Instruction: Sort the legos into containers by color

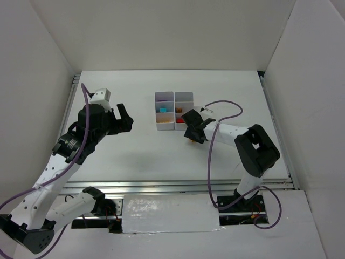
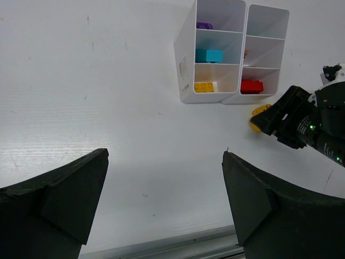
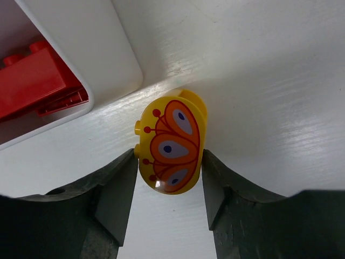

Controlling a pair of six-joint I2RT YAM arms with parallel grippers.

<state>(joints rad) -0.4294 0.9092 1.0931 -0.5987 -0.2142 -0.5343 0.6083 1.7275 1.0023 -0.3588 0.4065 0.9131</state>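
Landmark: the containers, a white block of six open compartments in two columns and three rows, standing on the table
Right gripper: we see the right gripper just off the corner of the containers' right column nearest the arms, with its jaws narrowed onto a brick and one finger touching each side
Gripped brick: the yellow printed brick is rounded, with an orange and red wing-like pattern; it sits just beside that corner, outside every compartment, and we cannot tell whether it is clear of the table
Left gripper: the left gripper hangs well to the left of the containers, jaws wide apart and holding nothing
Left column of the containers: from the far row to the nearest we see a purple brick, a teal brick and a plain yellow brick
Right column of the containers: a red brick lies in the nearest compartment; in the middle one we see a small orange edge, too little to name
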